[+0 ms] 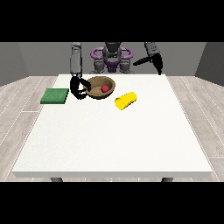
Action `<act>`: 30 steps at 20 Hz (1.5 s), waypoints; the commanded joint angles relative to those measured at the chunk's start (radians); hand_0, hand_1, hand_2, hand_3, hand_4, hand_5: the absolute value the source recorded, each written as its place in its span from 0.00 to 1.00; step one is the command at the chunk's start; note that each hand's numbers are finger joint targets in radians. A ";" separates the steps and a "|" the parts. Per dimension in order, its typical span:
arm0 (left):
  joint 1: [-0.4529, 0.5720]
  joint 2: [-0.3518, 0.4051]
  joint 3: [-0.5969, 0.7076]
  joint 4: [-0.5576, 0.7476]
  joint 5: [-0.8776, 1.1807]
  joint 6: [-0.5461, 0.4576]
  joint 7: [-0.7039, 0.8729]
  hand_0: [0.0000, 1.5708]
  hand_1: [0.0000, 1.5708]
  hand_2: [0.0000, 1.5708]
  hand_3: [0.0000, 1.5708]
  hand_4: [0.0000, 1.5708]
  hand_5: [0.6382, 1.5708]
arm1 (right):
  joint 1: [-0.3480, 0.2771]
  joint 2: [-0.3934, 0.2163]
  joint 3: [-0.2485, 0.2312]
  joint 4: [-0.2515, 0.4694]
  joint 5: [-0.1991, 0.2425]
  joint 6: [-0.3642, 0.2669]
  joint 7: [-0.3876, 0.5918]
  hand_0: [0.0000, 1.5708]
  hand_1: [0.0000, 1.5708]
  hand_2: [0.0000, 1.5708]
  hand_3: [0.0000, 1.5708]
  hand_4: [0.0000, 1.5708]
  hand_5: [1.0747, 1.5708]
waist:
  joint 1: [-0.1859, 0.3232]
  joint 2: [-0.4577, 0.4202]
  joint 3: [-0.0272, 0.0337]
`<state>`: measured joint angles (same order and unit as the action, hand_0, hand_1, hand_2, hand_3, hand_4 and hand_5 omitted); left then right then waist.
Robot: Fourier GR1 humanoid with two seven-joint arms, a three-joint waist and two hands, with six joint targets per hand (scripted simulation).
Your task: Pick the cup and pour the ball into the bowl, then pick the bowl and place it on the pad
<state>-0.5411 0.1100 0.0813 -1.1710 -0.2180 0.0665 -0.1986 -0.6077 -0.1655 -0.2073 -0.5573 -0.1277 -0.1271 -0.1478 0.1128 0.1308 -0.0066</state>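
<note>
With fingers curled on the bowl's (100, 87) left rim, the hand at the view's left (78, 88) could tip out the ball (105, 88) when lifting toward the pad (55, 96); the hand at the view's right (154, 60) hangs clear, its fingers unreadable.

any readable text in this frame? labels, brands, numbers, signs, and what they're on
None: no words, numbers, brands or signs show anywhere in the front view.
Yellow cup, lying on its side: plain.
Wooden bowl with the red ball in it: plain.
Green pad: plain.
White table: plain.
Hand at the view's left and hand at the view's right: plain black, no markings to be seen.
</note>
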 commanded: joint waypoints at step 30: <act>-0.034 -0.008 -0.025 -0.176 -0.060 0.137 -0.126 0.00 0.00 0.00 0.00 0.00 0.99 | -0.045 -0.528 -0.269 0.108 -0.202 0.445 -0.039 1.00 1.00 1.00 0.76 0.64 0.99 | -0.028 0.360 0.0096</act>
<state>-0.5406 0.0808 0.0600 -1.2621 -0.2732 0.2058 -0.3316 -0.6477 -0.6211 -0.4394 -0.4951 -0.3241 0.2785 -0.0994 0.0642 0.3857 0.0020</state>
